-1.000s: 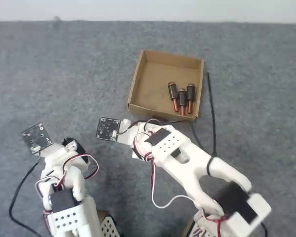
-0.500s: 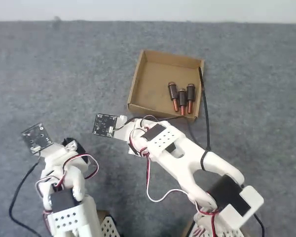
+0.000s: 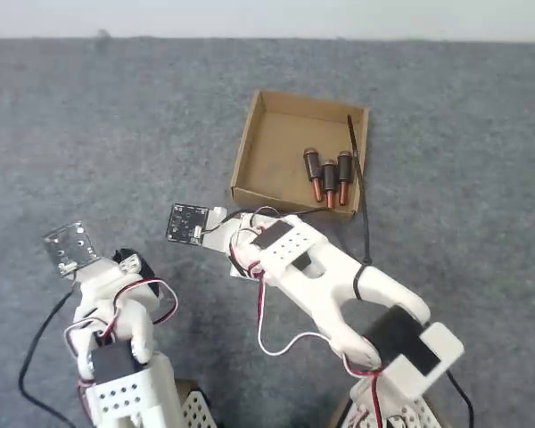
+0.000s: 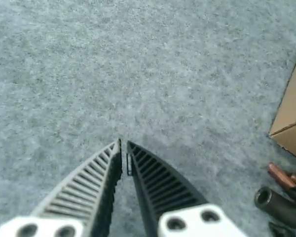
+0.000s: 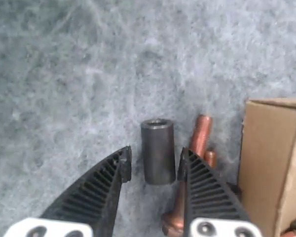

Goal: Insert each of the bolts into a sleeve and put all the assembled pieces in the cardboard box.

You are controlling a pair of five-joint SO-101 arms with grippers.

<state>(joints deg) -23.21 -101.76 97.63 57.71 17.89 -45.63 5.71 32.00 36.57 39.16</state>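
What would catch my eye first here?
Three finished bolt-and-sleeve pieces lie side by side in the cardboard box. Near the box, the right arm's jaws stand open on either side of a dark sleeve, copper bolts lying beside it on the grey carpet.

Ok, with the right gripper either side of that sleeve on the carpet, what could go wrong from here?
The open right gripper straddles the sleeve, but a copper bolt lies close beside it, so one finger may catch or drag the bolt when closing. The sleeve lies on its side and might roll out of the grasp.
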